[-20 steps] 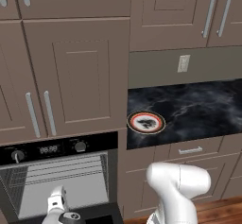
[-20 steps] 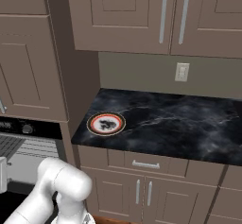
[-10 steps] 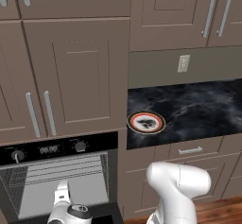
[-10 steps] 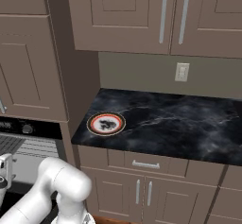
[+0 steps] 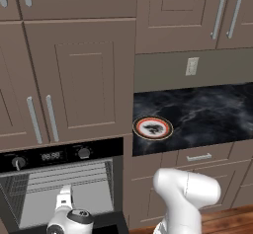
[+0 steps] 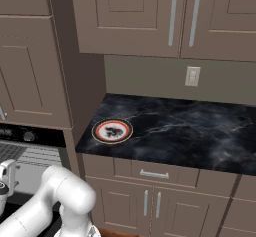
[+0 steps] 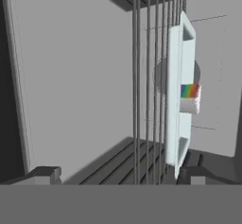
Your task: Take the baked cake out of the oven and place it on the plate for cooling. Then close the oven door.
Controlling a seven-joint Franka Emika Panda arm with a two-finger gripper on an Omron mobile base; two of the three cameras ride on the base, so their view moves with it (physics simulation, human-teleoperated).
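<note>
Since a second ago the gripper (image 5: 64, 196) has climbed further into the open oven (image 5: 64, 188), jaws wide and empty, so fetching is under way: next it must close on the baked cake (image 7: 190, 98) sitting on its tray (image 7: 178, 95), then reach the plate (image 5: 153, 128).

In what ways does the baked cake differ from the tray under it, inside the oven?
The baked cake is a small whitish piece with a rainbow-coloured edge; the tray is plain pale and much longer. The cake sits on the tray near its middle, while the tray rests on the wire rack and has solid walls at both ends. Both are light-coloured.
</note>
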